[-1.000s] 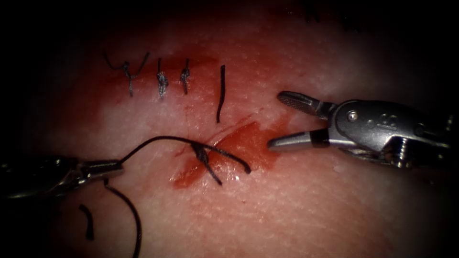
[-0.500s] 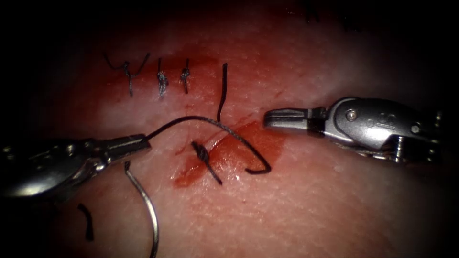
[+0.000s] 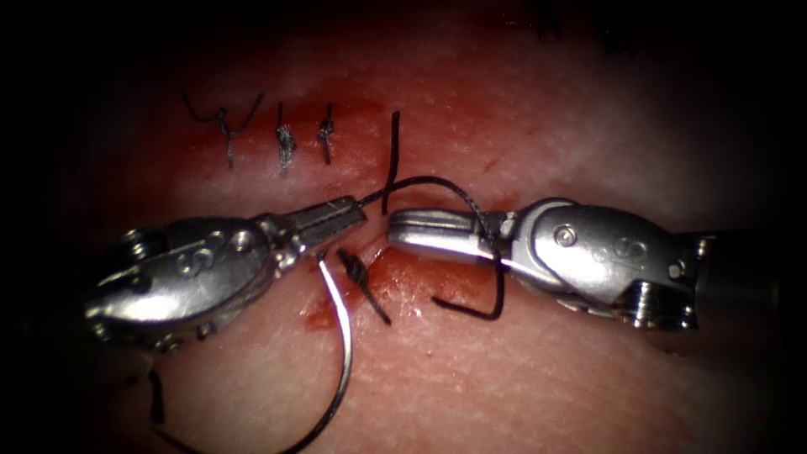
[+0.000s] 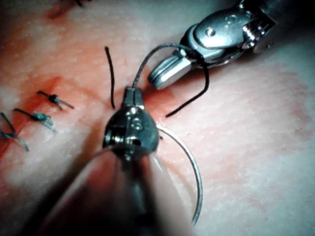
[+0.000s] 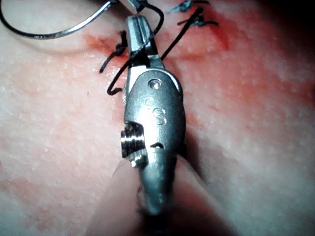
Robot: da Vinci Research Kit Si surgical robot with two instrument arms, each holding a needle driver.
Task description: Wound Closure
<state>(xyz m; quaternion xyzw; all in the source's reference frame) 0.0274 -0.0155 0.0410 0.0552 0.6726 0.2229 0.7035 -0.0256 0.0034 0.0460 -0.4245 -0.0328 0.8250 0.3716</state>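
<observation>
the left tool point(image 3: 357, 210) comes in from the left with its jaws clenched on the thread point(image 3: 437, 183), gripping it right at the tips, just above and left of the fresh knot point(image 3: 357, 273). from that grip the thread arches up and to the right, drapes over the right tool point(image 3: 399, 227) near the root of its jaws, then drops down and hooks back leftward to where it enters the tissue point(image 3: 521, 378). the right tool's jaws are pressed together and point left, nearly tip to tip with the left tool's; they hold nothing, the thread only lies across them. the needle point(image 3: 343, 336) is free of the tissue and in neither tool: it hangs just beneath the left tool's jaws and curves downward as a long open arc, its long axis running roughly top to bottom, the bow bulging to the right and its lower end sweeping back to the left. in the left wrist view the same needle point(image 4: 194, 177) arcs away beside the tool's wrist. the knot sits on the cut in the red fluid point(image 3: 420, 277), its tails slanting down to the right. three finished stitches point(image 3: 284, 139) line the upper left, with the thread's short tail coming out of the tissue and standing almost upright beside them.
</observation>
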